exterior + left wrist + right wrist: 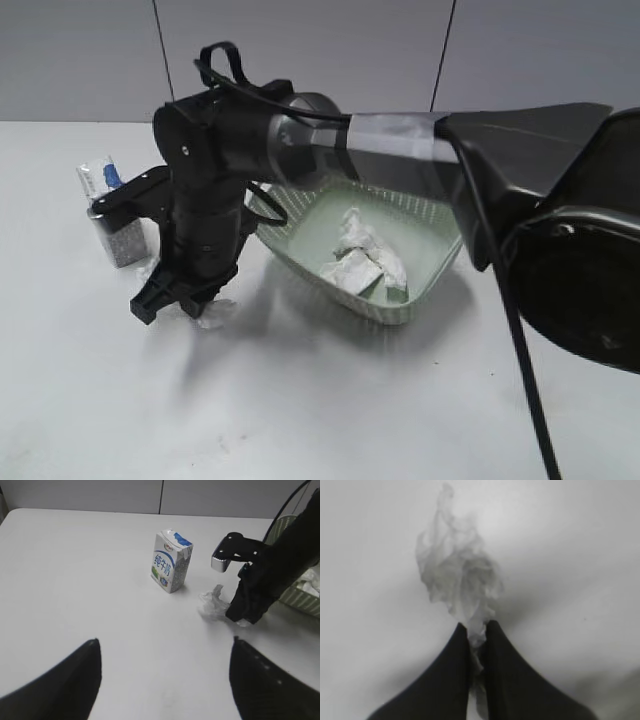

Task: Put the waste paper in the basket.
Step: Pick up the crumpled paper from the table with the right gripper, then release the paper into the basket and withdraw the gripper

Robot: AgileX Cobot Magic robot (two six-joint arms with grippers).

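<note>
One waste paper wad (460, 575) lies on the white table left of the basket; it also shows in the exterior view (212, 316) and the left wrist view (212, 605). My right gripper (477, 630) reaches across and down to the table (185, 300) and is shut on the near end of this wad. The mint-green basket (440, 270) stands just right of it and holds two more wads (360, 235) (352, 272). My left gripper (165, 680) is open and empty above bare table, well short of the wad. It is out of the exterior view.
A small white-grey milk carton with a blue mark (171, 561) stands upright just left of the held wad, close to my right gripper (120, 235). My right arm spans the table over the basket. A grey wall runs behind the table.
</note>
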